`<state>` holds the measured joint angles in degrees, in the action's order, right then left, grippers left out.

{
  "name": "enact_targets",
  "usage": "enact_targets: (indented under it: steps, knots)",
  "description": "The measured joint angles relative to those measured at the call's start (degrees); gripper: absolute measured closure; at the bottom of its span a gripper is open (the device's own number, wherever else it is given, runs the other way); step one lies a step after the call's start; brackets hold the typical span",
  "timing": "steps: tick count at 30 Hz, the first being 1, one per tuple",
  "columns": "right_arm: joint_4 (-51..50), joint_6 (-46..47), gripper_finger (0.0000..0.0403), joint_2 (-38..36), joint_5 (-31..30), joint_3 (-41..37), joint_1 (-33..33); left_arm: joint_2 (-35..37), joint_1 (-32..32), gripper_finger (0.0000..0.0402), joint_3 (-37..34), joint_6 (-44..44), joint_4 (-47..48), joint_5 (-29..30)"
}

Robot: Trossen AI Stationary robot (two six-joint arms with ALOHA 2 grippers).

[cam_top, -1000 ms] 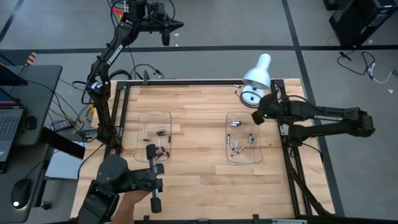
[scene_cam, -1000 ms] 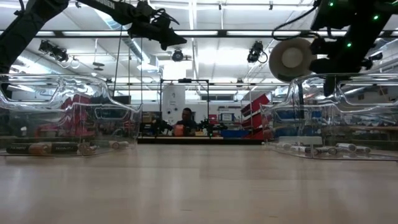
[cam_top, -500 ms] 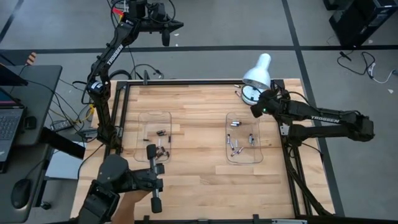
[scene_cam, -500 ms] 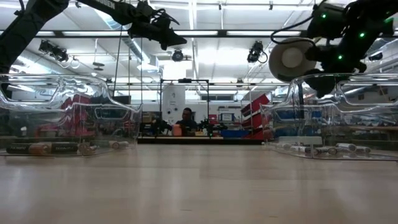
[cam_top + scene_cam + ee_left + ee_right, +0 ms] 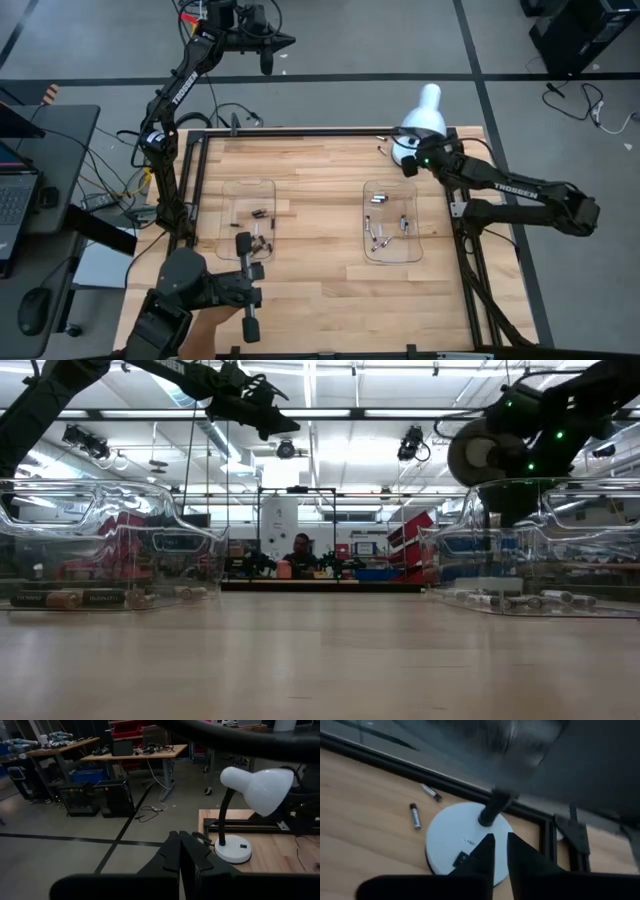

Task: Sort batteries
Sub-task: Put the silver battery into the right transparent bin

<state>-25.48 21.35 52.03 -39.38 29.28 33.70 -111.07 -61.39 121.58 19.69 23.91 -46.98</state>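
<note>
My left tool point(image 5: 249, 327) hangs idle high up beyond the far left end of the pale wooden worktop point(image 5: 320, 170), well apart from anything I need now, and in its wrist view its dark fingers point(image 5: 180, 851) are pressed together with nothing between them

Left to right across the worktop, first comes the clear rectangular plastic tray on the left point(image 5: 246, 218), holding a small cluster of dark brownish-black short batteries point(image 5: 262, 238), several lying flat at mixed angles; then the matching clear plastic tray on the right point(image 5: 392, 222), holding the shiny silver-grey batteries point(image 5: 380, 236), also lying flat

Beyond that tray, at the far right corner, stands the white gooseneck desk lamp point(image 5: 418, 122) on its round white base point(image 5: 465, 845). Just beside the base, on its left, two stray batteries point(image 5: 382, 150) lie on the bare wood, outside both trays; in my right wrist view the darker one point(image 5: 414, 815) lies just off the base's rim, and the second point(image 5: 431, 792) lies slanted near the black frame rail

My right tool point(image 5: 408, 166) hovers over the lamp base, its fingers point(image 5: 482, 851) a narrow gap apart and pinching nothing. The strays lie just to the left of it, so this is the nearer arm, and I judge the reach must shift left off the base and line up across a battery's long axis
</note>
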Motion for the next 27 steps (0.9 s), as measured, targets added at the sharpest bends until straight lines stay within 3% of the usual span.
enact_targets:
  steps: [9,13,22,27]
  knots:
    - [5.1,7.4,0.0269,8.6,0.0,-0.9,1.4,0.0,0.0,0.0401,0.0,2.2,0.4,0.0]
    - [3.2,14.4,0.0244,13.8,0.0,-0.9,2.3,0.0,0.0,0.0401,0.0,2.8,1.4,0.0]
    - [4.5,21.2,0.0263,23.5,1.8,-1.0,3.2,0.0,0.0,0.0401,0.0,3.0,1.3,0.0]
    - [4.2,21.2,0.0283,23.5,3.7,-0.9,2.1,0.0,0.0,0.0401,0.0,2.9,1.4,0.0]
